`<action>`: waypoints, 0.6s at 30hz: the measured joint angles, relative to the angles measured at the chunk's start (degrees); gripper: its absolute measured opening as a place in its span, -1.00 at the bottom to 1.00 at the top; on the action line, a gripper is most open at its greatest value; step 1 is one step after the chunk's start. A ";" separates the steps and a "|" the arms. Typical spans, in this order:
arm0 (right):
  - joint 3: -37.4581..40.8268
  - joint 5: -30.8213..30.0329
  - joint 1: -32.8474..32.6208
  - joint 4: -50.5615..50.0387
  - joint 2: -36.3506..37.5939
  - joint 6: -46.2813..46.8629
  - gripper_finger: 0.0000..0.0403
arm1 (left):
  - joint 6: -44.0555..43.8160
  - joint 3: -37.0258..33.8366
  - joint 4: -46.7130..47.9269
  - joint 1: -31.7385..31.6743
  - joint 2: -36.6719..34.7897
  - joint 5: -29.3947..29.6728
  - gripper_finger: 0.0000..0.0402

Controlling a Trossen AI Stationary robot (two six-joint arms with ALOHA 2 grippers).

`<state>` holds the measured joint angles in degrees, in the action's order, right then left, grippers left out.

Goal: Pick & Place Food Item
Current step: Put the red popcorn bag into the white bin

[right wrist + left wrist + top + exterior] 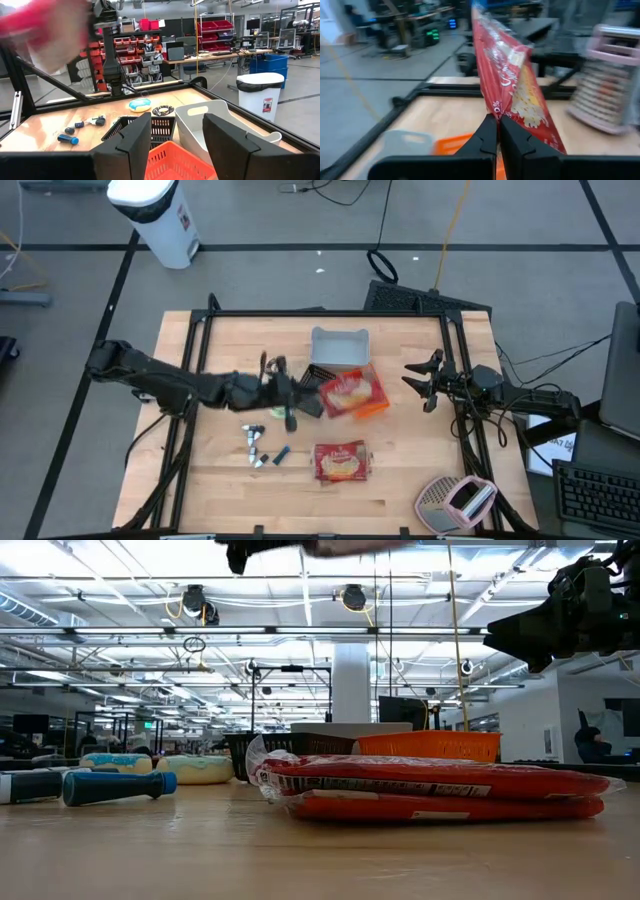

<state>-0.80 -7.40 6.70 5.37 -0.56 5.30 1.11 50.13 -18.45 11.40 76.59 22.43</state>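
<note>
Wooden table bears what look like food packets.

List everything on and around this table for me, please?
lifted food packet: 1, red, held above the baskets
lying food packets: 2, red, flat on the table, near side
bin: 1, white, far middle
black basket: 1, beside the bin
orange basket: 1, under the lifted packet
small tools: several, blue and dark, left of the lying packets
rack: 1, pink-grey, near right corner
trash can: 1, white, on the floor
left gripper: shut on the lifted packet
right gripper: open, right edge
</note>
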 joint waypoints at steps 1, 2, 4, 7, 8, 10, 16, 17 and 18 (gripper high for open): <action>-0.02 0.02 0.00 0.00 0.00 0.00 -0.17 | 0.11 0.02 1.00 -1.69 -0.54 -0.91 -0.98; -0.01 0.00 0.01 0.00 0.00 0.02 -0.17 | 0.36 0.02 2.74 -3.32 -1.20 -2.16 -0.99; 0.00 0.01 0.01 0.00 0.00 0.02 -0.17 | 1.24 0.00 3.99 -7.53 -1.73 -6.09 -0.99; -0.02 0.00 0.00 0.00 0.00 0.02 -0.17 | 3.24 0.02 5.64 -14.91 -1.74 -13.27 -0.99; -0.02 0.02 0.02 0.00 0.00 0.00 -0.17 | 4.34 0.02 6.24 -17.53 -1.61 -15.66 -0.99; -0.02 0.00 0.02 0.00 0.02 0.00 -0.17 | 6.59 0.02 6.30 -23.01 -0.92 -20.60 -0.99; -0.02 0.00 0.01 0.00 0.00 0.01 -0.17 | 9.30 0.02 6.02 -37.64 1.42 -32.65 -0.99; 0.00 0.00 0.00 0.02 0.02 0.00 -0.17 | 9.35 0.02 5.96 -39.60 1.97 -34.59 -0.99; -0.02 0.00 0.00 0.00 0.00 0.02 -0.17 | 9.66 0.02 6.13 -41.06 2.65 -36.35 -0.99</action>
<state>-0.82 -7.40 6.70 5.37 -0.56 5.32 10.76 50.15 -12.32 -29.66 79.24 -13.92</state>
